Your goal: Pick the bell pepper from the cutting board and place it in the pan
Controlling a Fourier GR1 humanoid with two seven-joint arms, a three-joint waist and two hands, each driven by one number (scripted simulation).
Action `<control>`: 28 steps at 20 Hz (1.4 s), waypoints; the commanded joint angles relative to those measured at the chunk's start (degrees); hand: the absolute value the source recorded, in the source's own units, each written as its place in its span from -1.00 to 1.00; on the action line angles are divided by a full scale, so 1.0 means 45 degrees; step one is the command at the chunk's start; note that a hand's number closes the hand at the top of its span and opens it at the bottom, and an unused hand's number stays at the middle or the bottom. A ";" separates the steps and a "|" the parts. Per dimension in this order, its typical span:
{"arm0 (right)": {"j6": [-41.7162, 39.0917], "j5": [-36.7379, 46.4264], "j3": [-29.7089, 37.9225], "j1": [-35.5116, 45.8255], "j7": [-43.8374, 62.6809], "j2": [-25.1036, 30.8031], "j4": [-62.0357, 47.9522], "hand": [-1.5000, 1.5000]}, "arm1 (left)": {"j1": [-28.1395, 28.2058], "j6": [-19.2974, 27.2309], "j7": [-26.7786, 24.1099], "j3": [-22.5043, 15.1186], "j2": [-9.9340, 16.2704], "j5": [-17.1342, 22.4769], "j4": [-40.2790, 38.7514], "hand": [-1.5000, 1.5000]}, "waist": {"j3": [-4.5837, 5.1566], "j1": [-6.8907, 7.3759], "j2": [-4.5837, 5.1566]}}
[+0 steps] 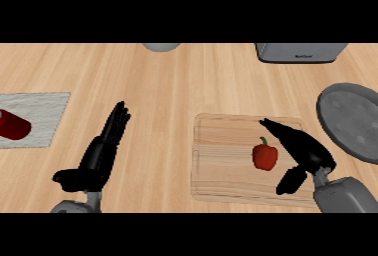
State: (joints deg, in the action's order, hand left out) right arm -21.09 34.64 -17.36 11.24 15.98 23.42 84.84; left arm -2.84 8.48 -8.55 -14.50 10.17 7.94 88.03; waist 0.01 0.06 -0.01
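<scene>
In the head view, the bell pepper [265, 156] is seen lying on the cutting board [221, 165], right of the board's centre, with its green stem pointing toward twelve o'clock and its red body toward six, so that its long axis runs roughly from twelve to six. The right hand [303, 150] is held over the board's right part, released, its fingers straight and directed toward ten or eleven o'clock and its thumb hanging down toward seven; nothing is grasped by it. The pepper lies at about nine o'clock from the palm, just beside it, in the gap between fingers and thumb, and whether it is touched cannot be told. The pan [353, 120] is found at the worktop's right edge, at about two o'clock from the pepper, partly cut off by the frame. The left hand [100, 152] is seen resting open at the lower left, fingers toward twelve o'clock, well apart from the board. The right hand is judged far nearer to the pepper, so the coming grasp is expected to be made by it, across the short axis of the pepper.
</scene>
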 commanded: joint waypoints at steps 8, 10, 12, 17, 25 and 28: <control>0.0243 0.1459 0.1321 0.0591 -0.1613 -0.1262 -0.2290 -1.00 | -0.0046 -0.0717 0.0826 0.0717 -0.0583 -0.0690 0.0518 0.00 | -0.0003 0.0010 0.0001; 0.0343 0.1775 0.0853 0.0465 -0.1091 -0.1717 -0.2426 -1.00 | -0.0234 -0.0504 0.1668 0.0688 -0.0527 -0.0714 0.1511 0.00 | -0.0004 0.0022 -0.0003; 0.0691 0.2175 0.1196 0.1679 -0.1429 -0.1891 -0.4571 -1.00 | 0.0019 -0.0503 0.1244 0.0546 -0.0729 -0.0928 0.0989 0.00 | -0.0006 0.0083 0.0018; -0.0340 0.2636 0.0313 0.1425 -0.2456 -0.1444 -0.4345 1.00 | 0.0350 -0.0561 0.0902 0.0680 -0.0722 -0.1129 0.1340 0.00 | -0.0005 0.0070 -0.0007; 0.2157 0.4309 0.0331 0.2210 -0.3535 -0.2162 -0.6879 1.00 | 0.0013 -0.1198 0.0928 0.1292 -0.0595 -0.0827 0.0873 0.00 | -0.0009 0.0134 0.0026; 0.2977 0.4489 0.0349 0.1056 -0.3791 -0.1965 -0.5354 1.00 | 0.0507 -0.1085 -0.0114 0.0973 -0.1102 -0.1167 0.0140 0.00 | -0.0003 0.0007 0.0004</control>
State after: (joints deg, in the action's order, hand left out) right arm -13.38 52.36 -14.57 19.61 0.73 16.10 61.77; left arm -2.25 3.91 -6.21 -10.00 5.94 3.20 89.90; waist 0.96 0.17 -0.95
